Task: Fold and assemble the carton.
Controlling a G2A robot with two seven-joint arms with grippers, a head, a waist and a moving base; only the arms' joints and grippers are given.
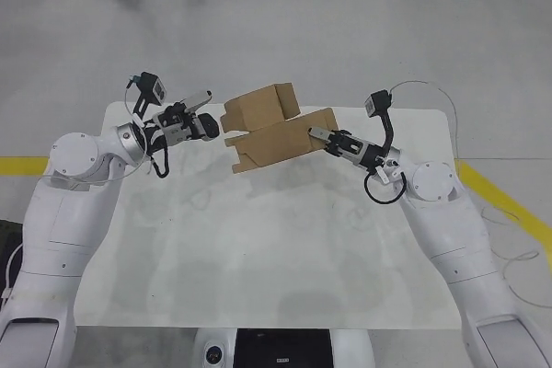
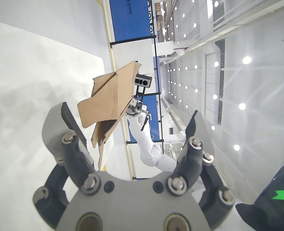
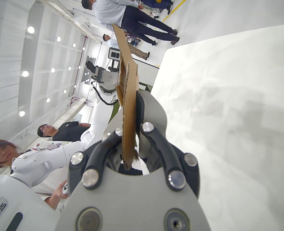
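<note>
— Spotting anything around the table (image 1: 258, 267)?
— Noticing yellow floor tape (image 1: 9, 166) running off at 9 and 3 o'clock, well apart from the work.
— Counting what?
— Counting one carton (image 1: 274, 133), one table, two arms.
— Placing the carton where?
— Hanging raised over the table's far edge at 12 o'clock, partly folded, flaps sticking out.
— Gripping how?
— Clamping its 3 o'clock edge in the right gripper (image 1: 318, 136), fingers pinching cardboard. Hovering the left gripper (image 1: 213, 127) at its 9 o'clock, fingers spreading wide, just beside a flap.
— Blocking anything?
— Standing between both grippers, partly hiding each arm from the other's wrist camera.
</note>
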